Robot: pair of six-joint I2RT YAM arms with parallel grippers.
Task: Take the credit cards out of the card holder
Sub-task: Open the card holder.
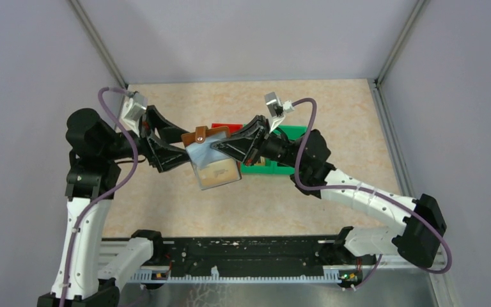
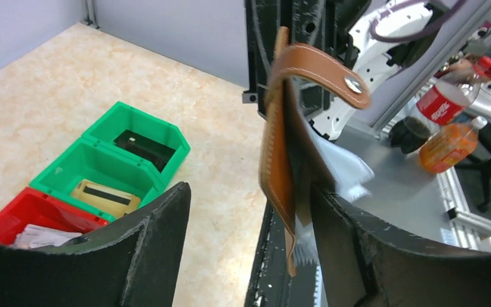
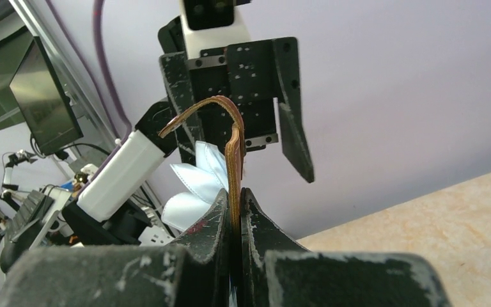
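Clamped shut, the right gripper point(image 3: 235, 197) pinches one brown edge of the card holder point(image 1: 212, 161) and holds it in the air between the two arms, well above the counter point(image 1: 179, 211). The holder hangs open, its pale grey-blue inside turned up toward the overhead camera. Its little snap tab point(image 2: 319, 64) curls out from the top.

The left gripper point(image 2: 249, 195) faces it from the other side with its jaws spread wide. The holder's brown cover lies against one finger, with a clear gap to the other, so this gripper has hold of nothing.

Behind the holder, on the counter, stand two green bins point(image 2: 96, 144) and a red bin point(image 2: 13, 208). A gold card point(image 2: 105, 195) with a dark stripe lies flat in the nearer green bin. A dark card point(image 2: 144, 146) lies in the farther one. The red bin holds crumpled whitish paper scraps point(image 2: 38, 235).

As a judgement, the task looks partly done: the two cards in the green bins appear to be out of the holder already. From above, a tan patch point(image 1: 220, 174) shows in the holder's lower pocket and looks like a further card waiting to come out, though it is too small to be sure. Whether other pockets hide more cards cannot be told. What seems next is for the free left gripper to close on the holder while the right one lets go.
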